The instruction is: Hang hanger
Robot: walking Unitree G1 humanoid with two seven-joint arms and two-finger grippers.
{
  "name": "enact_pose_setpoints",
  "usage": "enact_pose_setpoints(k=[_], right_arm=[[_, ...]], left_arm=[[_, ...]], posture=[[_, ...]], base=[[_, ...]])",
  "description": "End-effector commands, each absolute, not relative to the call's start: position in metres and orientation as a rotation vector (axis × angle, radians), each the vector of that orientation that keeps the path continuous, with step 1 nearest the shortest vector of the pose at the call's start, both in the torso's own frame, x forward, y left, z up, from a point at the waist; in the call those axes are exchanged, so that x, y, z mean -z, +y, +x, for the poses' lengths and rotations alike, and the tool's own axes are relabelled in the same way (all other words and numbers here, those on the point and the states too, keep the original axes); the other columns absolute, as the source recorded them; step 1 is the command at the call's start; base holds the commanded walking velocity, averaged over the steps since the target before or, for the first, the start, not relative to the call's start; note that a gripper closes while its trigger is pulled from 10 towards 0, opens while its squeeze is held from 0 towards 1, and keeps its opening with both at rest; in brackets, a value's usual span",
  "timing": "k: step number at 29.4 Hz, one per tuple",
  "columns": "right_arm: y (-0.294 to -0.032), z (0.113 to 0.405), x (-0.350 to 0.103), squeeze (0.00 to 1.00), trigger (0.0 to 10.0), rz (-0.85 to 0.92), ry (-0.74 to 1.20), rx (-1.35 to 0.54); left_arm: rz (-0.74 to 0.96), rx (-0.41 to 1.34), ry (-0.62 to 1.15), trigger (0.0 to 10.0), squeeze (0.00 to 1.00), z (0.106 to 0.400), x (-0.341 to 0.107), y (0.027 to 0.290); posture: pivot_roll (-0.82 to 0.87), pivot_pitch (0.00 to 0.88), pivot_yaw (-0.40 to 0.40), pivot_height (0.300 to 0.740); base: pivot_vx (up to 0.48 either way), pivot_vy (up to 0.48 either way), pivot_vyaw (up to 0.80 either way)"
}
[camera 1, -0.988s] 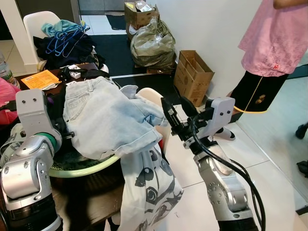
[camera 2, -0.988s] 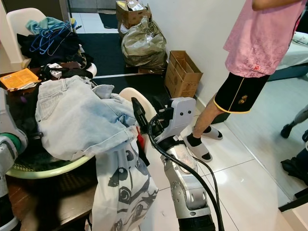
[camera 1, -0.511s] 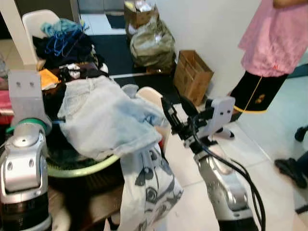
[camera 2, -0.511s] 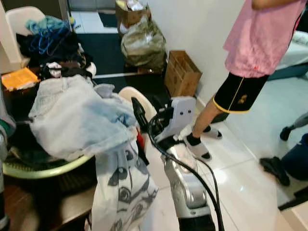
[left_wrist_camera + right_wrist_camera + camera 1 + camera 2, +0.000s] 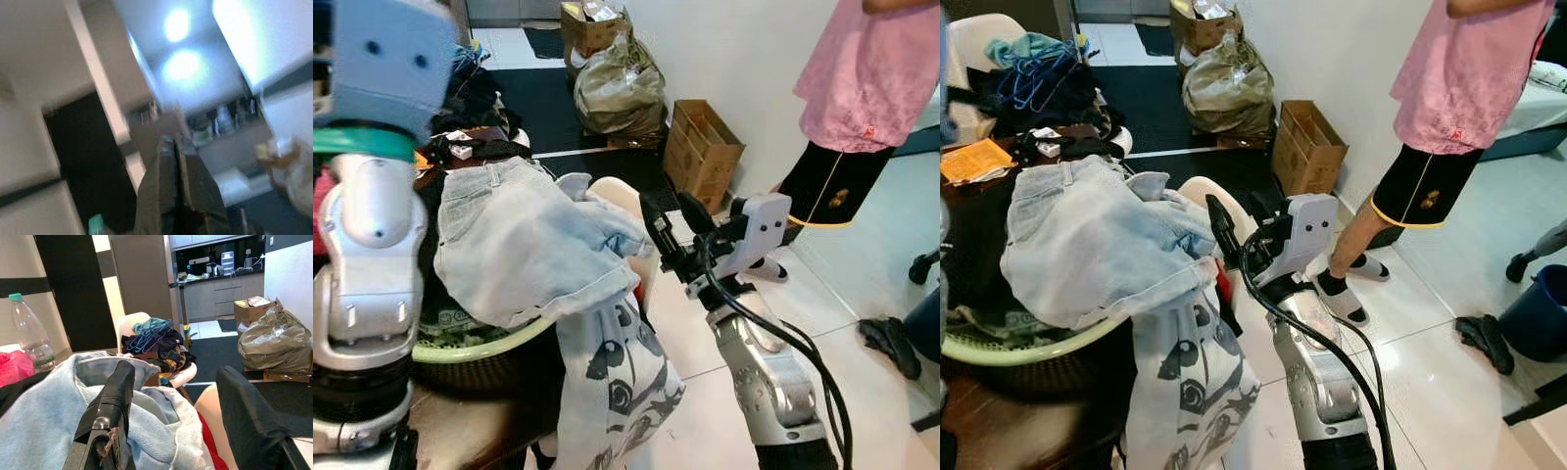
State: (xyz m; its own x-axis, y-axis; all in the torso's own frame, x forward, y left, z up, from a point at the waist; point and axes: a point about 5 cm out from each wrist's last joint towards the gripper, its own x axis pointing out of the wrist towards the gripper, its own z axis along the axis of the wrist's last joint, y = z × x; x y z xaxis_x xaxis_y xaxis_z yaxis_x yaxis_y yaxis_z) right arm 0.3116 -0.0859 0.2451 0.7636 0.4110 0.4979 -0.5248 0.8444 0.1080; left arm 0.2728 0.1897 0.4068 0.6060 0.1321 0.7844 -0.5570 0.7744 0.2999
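Left gripper raised high at left, fingers pressed together; right gripper level beside jeans, fingers spread

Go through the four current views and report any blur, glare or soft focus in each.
Left wrist view: heavily smeared, with ceiling-light glare.
Right wrist view: sharp, though the right tool is soft up close.
Eye views: crisp on the jeans; the raised left arm blurs, and the floor tiles show sheen.
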Motion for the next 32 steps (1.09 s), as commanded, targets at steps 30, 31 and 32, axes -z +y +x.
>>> enact_pose_setpoints(k=[30, 31, 32], right_arm=[[-0.092, 0.311, -0.240, 0.00, 10.0, 0.236, -0.466, -0.493], [-0.092, 0.311, -0.240, 0.00, 10.0, 0.236, -0.466, -0.493], [-0.091, 0.311, -0.240, 0.00, 10.0, 0.236, -0.464, -0.495]], left_arm=[[0.297, -0.358, 0.081, 10.0, 0.00, 0.315, -0.257, 0.250], [0.297, -0.358, 0.081, 10.0, 0.00, 0.315, -0.257, 0.250], [0.298, -0.396, 0.077, 10.0, 0.00, 0.312, -0.257, 0.255]], posture=[[0.01, 0.139, -0.014, 0.740], [0.01, 0.139, -0.014, 0.740], [0.01, 0.141, -0.019, 0.740]], base=[[0.000, 0.000, 0.00], [0.000, 0.000, 0.00], [0.000, 0.000, 0.00]])
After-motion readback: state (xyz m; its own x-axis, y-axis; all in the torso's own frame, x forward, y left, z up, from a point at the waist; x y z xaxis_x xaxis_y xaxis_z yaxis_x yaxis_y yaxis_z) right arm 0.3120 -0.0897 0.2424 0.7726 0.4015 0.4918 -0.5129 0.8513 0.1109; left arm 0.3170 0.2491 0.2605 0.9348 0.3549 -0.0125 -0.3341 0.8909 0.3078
